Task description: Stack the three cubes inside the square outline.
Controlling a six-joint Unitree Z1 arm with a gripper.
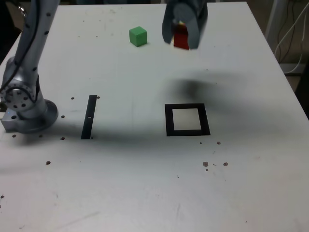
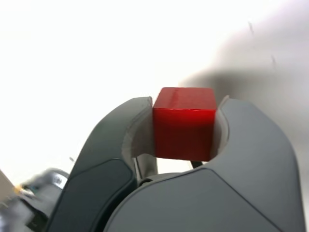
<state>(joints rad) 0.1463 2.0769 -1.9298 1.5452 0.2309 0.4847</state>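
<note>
Exterior view, and the gripper (image 1: pixel 180 43) is up in the air near the far side of the white table (image 1: pixel 116 183), jaws closed in on the red block (image 1: pixel 181 40)! Look at that block: solid red, square-edged, held between the two fingers. Just above it in this view peeks a bit of yellow (image 1: pixel 181 23), too covered to read its shape. Over to the exterior view's left of the gripper, the green block (image 1: pixel 138 36) sits on the table, crisp and plain. Nearer the camera lies the square outline (image 1: pixel 187 120), thick black around a white centre, with the black strip (image 1: pixel 89 117) well apart to its left.

Now the wrist view, and here's what the other camera misses: a finger pressed to each side of the red block, one face bright and glossy, another deeper red. Green never shows here.
</note>
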